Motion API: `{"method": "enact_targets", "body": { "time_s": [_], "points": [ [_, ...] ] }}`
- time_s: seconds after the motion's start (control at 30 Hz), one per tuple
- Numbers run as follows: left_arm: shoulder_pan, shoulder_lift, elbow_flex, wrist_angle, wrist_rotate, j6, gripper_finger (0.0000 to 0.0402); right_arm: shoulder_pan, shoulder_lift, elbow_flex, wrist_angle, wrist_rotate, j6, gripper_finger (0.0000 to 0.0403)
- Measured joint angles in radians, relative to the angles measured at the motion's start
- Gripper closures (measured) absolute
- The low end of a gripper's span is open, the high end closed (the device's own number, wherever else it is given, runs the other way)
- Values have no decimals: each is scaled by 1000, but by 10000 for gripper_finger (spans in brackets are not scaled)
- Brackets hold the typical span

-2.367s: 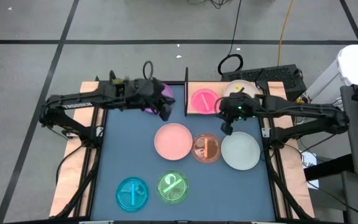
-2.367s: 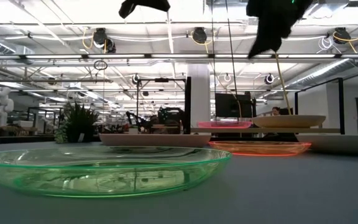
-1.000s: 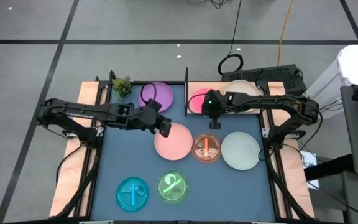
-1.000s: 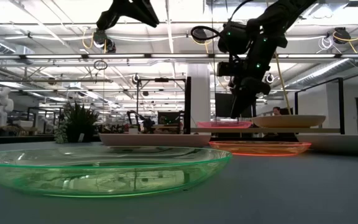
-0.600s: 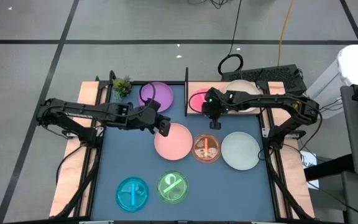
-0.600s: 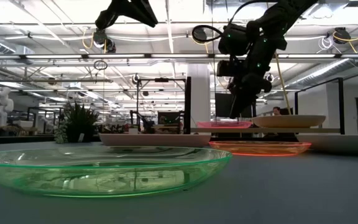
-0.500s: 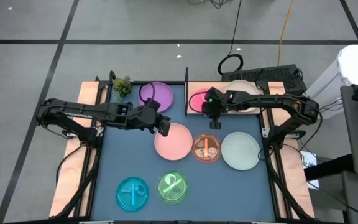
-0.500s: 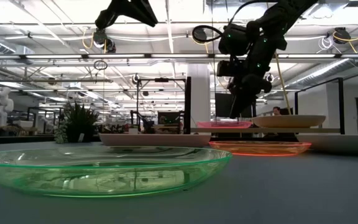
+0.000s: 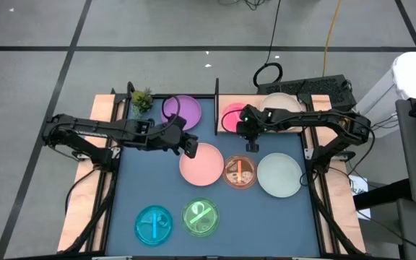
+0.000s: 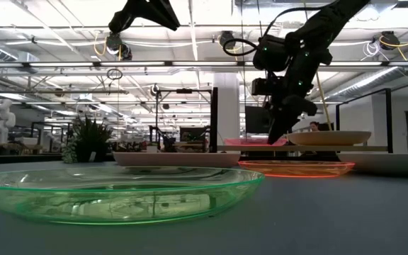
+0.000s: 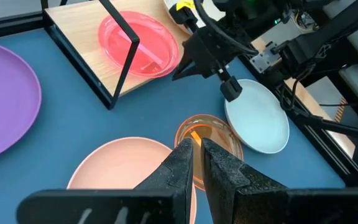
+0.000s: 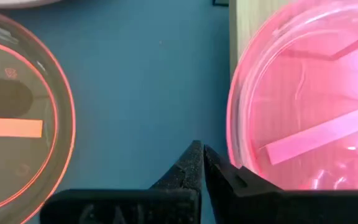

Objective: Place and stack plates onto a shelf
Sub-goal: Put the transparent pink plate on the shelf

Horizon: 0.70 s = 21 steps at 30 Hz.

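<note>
The right gripper [image 9: 252,146] is hanging over the blue tabletop [image 9: 157,188] just off the near edge of the shelf [image 9: 226,102], its jaws pressed together and holding nothing. In the right wrist view its tips [image 12: 199,151] are pointing at bare blue surface between the magenta plate [image 12: 309,118] on the shelf and the orange-brown plate [image 12: 17,118] on the tabletop; both plates are running off that picture's edges.

The left gripper [image 9: 191,149] is hovering at the far rim of the pink plate [image 9: 202,165], jaws almost closed with only a thin slit between them, gripping nothing. Its fingers [image 11: 185,165] are covering part of the orange-brown plate in the left wrist view.

The cream plate [image 9: 284,103] is lying on the shelf beside the magenta one, partly hidden under the right arm. The black upright [image 9: 217,107] is standing at the shelf's left end. The purple plate [image 9: 181,110] is sitting just beyond that upright, its near edge covered by the left arm. The pale mint-white plate [image 9: 279,175], cyan plate [image 9: 154,224] and green plate [image 9: 202,217] are resting on the tabletop. From the low view the green plate [image 10: 119,193] is filling the foreground.
</note>
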Motion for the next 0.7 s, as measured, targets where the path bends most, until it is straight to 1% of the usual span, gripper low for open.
{"method": "enact_targets", "body": {
  "time_s": [0.07,0.27,0.33,0.7],
  "points": [
    [0,0,0,0,0,0,364,0,0,0,22,23,-7,403],
    [0,0,0,1,0,-1,364,-9,0,0,36,29,-10,403],
    [0,0,0,1,0,-1,364,-12,0,0,36,50,-10,403],
    [0,0,0,1,-8,-1,364,-39,1,0,105,52,-10,403]
  ]
}}
